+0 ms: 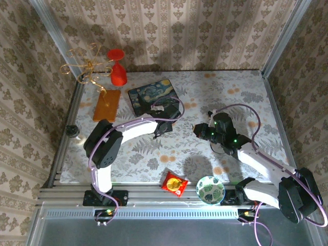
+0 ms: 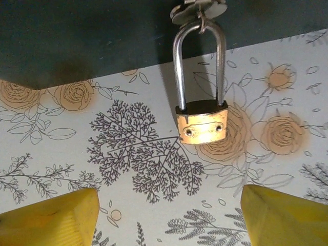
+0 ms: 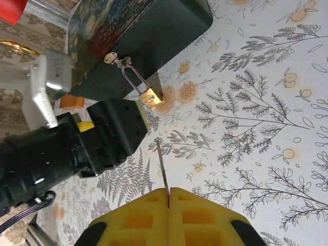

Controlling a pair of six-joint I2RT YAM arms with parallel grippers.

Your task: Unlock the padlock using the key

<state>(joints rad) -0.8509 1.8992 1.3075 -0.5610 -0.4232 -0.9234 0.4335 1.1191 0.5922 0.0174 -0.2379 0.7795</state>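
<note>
The small brass padlock (image 2: pixel 201 122) hangs above the flowered tablecloth, its silvery shackle (image 2: pixel 179 66) hooked through the hasp of the dark blue painted box (image 2: pixel 77 36). My left gripper (image 2: pixel 169 220) is open just short of the padlock, its yellow fingers (image 2: pixel 51 220) wide apart with nothing between them. In the right wrist view the padlock (image 3: pixel 149 97) hangs off the box (image 3: pixel 154 36), next to the left gripper's black body (image 3: pixel 102 138). My right gripper (image 3: pixel 168 197) is shut on the key (image 3: pixel 162 166), whose thin blade points toward the padlock from some distance. From above, the left gripper (image 1: pixel 164 127) is by the box (image 1: pixel 154 97) and the right gripper (image 1: pixel 197 128) faces it.
A red goblet (image 1: pixel 118 69), a gold wire ornament (image 1: pixel 84 66) and an orange block (image 1: pixel 106 105) stand at the back left. A red snack packet (image 1: pixel 174 183) and a patterned bowl (image 1: pixel 210 189) sit at the near edge. A small dark jar (image 1: pixel 72 131) stands at the left edge.
</note>
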